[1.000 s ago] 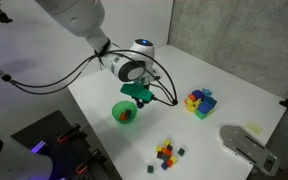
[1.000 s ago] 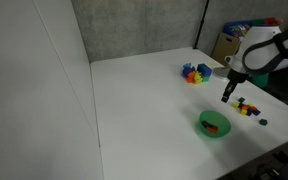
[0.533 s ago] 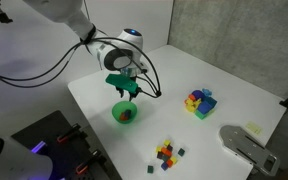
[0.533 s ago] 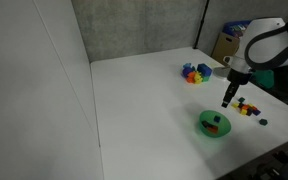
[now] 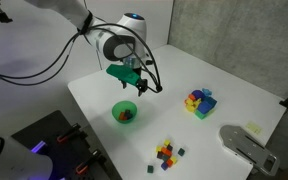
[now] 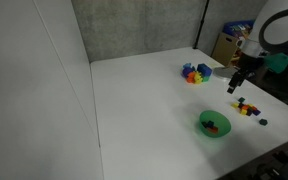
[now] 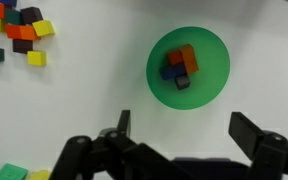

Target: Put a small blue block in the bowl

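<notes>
The green bowl (image 7: 204, 45) lies right below my gripper (image 7: 184, 128) in the wrist view. In it sit a small blue block (image 7: 172, 71), an orange cube (image 7: 188, 56) and a dark cube (image 7: 182, 83), pressed together. The fingers (image 7: 246, 130) stand wide apart with nothing between them. In both exterior views the gripper (image 5: 134, 84) (image 6: 236, 86) hangs open well above the bowl (image 5: 125, 112) (image 6: 215, 124).
A cluster of tiny multicoloured cubes (image 5: 166, 153) (image 6: 248, 107) (image 7: 19, 25) lies on the white table near the bowl. A pile of bigger yellow, red and blue blocks (image 5: 199, 102) (image 6: 195, 73) sits farther off. Table edges (image 5: 84, 125) run close to the bowl.
The gripper has opened and risen straight up from the bowl. It was shut low over the bowl a second ago.
</notes>
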Tool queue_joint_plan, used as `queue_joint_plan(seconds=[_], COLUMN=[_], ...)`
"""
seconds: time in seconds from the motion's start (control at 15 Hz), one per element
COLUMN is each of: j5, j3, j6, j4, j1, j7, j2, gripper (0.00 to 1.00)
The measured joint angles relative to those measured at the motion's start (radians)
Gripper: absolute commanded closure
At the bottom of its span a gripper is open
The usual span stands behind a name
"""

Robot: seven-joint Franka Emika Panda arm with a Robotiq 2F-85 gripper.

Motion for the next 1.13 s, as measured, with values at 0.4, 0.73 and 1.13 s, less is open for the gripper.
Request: queue_joint_plan(seconds=[0.4,0.73,1.13], j5=[-0.125,-0.155,-0.155], j3=[-0.074,-0.107,-0.124], j6=[-0.145,-0.361,-0.492], j4=[-0.001,-0.001,-0.004], j1=[0.0,-0.002,-0.002], j7=[0.179,0.211,0.21], j2=[-0.152,-0.306,-0.43], gripper=[0.0,0.0,0.0])
